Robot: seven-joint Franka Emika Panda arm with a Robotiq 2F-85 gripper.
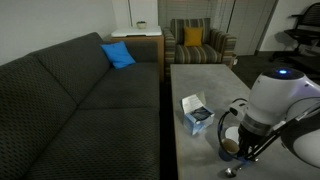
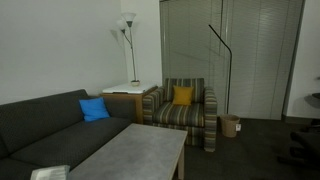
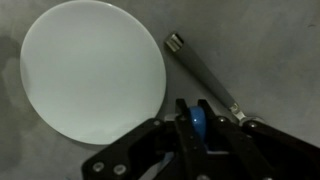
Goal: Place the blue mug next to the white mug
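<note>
By the white plate (image 3: 90, 70) on the table (image 3: 270, 40), the tool (image 3: 193, 115) seems pinched on the blue mug (image 1: 231, 144), so it should hold tight, move slowly, and set it down softly beside the white mug.

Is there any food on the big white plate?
No, the white plate shows a bare, plain surface with nothing lying on it.

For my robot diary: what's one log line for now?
hand: closed on blue mug | below: white plate, grey utensil | step: mug not placed yet
</note>
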